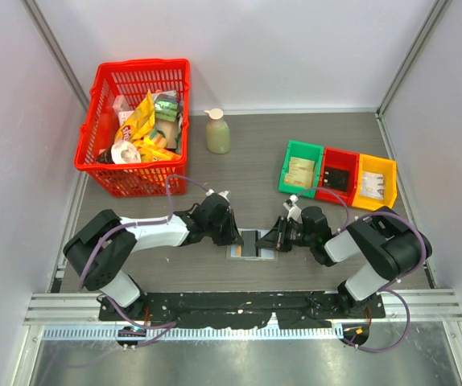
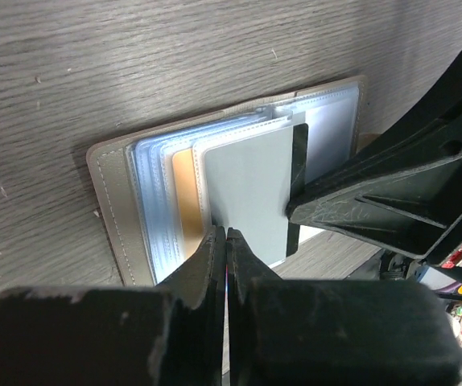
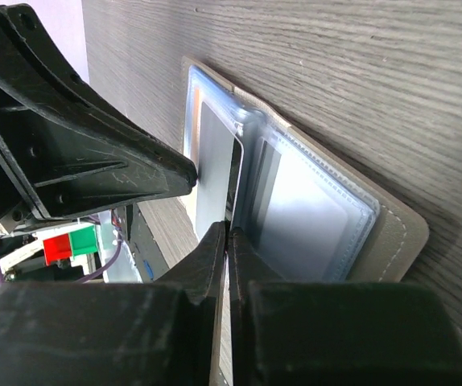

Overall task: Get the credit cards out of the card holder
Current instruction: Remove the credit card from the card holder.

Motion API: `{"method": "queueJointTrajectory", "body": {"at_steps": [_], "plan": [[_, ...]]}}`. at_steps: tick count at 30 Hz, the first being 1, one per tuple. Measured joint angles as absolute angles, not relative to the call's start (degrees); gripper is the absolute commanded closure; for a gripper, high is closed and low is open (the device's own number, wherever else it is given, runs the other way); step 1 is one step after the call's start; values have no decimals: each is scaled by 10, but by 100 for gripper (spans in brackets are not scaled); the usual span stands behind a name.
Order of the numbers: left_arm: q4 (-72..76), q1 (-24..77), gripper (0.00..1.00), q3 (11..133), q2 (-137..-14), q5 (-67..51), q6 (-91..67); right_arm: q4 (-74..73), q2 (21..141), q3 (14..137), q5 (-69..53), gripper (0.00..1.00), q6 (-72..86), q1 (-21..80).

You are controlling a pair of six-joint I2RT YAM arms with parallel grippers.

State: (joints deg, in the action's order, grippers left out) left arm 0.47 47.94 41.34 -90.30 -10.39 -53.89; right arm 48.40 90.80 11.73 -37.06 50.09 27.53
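Note:
The card holder (image 1: 251, 244) lies open on the table between my two grippers. In the left wrist view its grey-olive cover (image 2: 110, 209) holds clear sleeves, a yellow-orange credit card (image 2: 187, 201) and a grey card (image 2: 247, 193) with a black stripe that sticks partly out. My left gripper (image 2: 228, 232) is shut, its tips at the grey card's near edge. My right gripper (image 3: 229, 227) is shut too, its tips at the seam between the grey card (image 3: 213, 161) and the sleeves (image 3: 311, 217). Each gripper's fingers (image 2: 360, 201) touch the card from opposite sides.
A red basket (image 1: 134, 125) of snack packets stands at the back left, a soap bottle (image 1: 217, 133) beside it. Green (image 1: 302, 167), red (image 1: 337, 174) and yellow (image 1: 374, 182) bins sit at the right. Grey walls close in both sides.

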Motion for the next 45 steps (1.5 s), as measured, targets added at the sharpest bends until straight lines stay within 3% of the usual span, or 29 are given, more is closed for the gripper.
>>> {"method": "queueJointTrajectory", "body": {"at_steps": [7,17,24,34,39,45], "plan": [[5,480,100,413,-906,-100,-541,486,912,117,-371,83,501,271],[11,480,100,409,-906,-97,-551,568,955,106,-388,82,535,258],[10,480,100,409,-906,-96,-551,644,1001,96,-402,99,567,255],[10,480,100,409,-906,-90,-551,658,998,84,-429,98,571,222],[10,480,100,409,-906,-90,-551,626,982,85,-435,78,555,215],[11,480,100,409,-906,-90,-551,596,980,101,-443,75,539,215]]}}
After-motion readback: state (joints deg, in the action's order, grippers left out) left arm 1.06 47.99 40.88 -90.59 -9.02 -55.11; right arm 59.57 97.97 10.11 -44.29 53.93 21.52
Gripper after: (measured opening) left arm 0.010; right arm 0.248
